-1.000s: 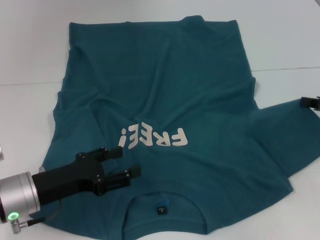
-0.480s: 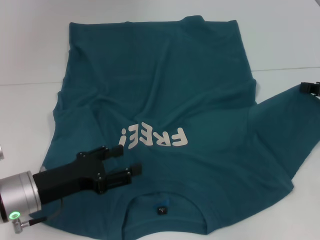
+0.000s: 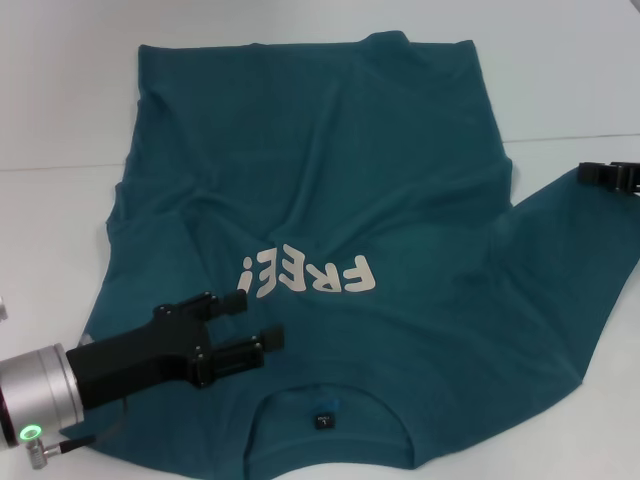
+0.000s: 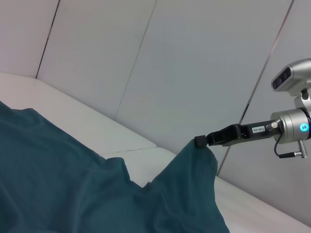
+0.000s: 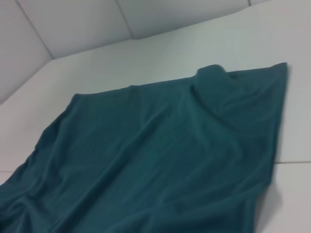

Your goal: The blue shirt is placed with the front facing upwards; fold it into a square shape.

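Observation:
The blue shirt (image 3: 330,180) lies spread on the white table (image 3: 60,100), front up, with off-white "FREE!" lettering (image 3: 308,275) and its collar and neck label (image 3: 323,420) at the near edge. My left gripper (image 3: 255,320) hangs open over the near-left shoulder area with nothing between its fingers. At the right edge my right gripper (image 3: 588,172) is shut on the shirt's right sleeve. The left wrist view shows that gripper (image 4: 199,141) pinching the sleeve tip, with the cloth (image 4: 194,194) raised into a peak. The right wrist view shows the shirt's far body and hem (image 5: 160,160).
Bare white table surrounds the shirt on the left, far side and right (image 3: 570,80). A seam line crosses the table (image 3: 50,167). Grey wall panels (image 4: 194,58) stand behind the table.
My right gripper has moved leftward, in toward the shirt's body, carrying the sleeve with it. The left gripper has stayed in place.

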You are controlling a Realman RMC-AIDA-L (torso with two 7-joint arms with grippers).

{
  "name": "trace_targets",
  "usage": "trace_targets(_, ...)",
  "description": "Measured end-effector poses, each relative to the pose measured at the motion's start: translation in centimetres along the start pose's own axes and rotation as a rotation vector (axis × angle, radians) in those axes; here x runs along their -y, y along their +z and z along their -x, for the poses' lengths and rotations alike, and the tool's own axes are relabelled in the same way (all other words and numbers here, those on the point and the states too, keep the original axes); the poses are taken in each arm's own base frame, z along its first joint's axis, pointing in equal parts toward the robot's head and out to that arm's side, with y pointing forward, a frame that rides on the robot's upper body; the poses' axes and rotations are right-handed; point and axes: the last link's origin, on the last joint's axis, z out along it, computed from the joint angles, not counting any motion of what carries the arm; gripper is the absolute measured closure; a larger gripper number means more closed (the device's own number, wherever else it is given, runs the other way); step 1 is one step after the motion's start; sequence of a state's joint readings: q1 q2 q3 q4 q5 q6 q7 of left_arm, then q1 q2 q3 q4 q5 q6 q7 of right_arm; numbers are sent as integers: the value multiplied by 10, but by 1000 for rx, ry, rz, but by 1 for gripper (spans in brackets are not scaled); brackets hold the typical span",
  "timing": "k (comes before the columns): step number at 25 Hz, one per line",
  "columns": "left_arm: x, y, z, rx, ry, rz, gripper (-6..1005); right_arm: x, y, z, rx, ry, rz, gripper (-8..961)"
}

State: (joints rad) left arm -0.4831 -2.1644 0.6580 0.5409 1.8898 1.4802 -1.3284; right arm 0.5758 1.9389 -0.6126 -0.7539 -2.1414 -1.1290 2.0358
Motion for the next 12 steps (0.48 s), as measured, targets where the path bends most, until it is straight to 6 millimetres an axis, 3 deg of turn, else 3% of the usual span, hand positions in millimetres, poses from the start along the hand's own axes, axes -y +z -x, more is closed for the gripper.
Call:
trace_targets(9,0,0,0,0,-3,-3,173,-15,9,-7,-46,-31,54,933)
trace_targets(12,1,0,0,-6,-4,-6,174,-31,20,-8,-80,-67,96,932)
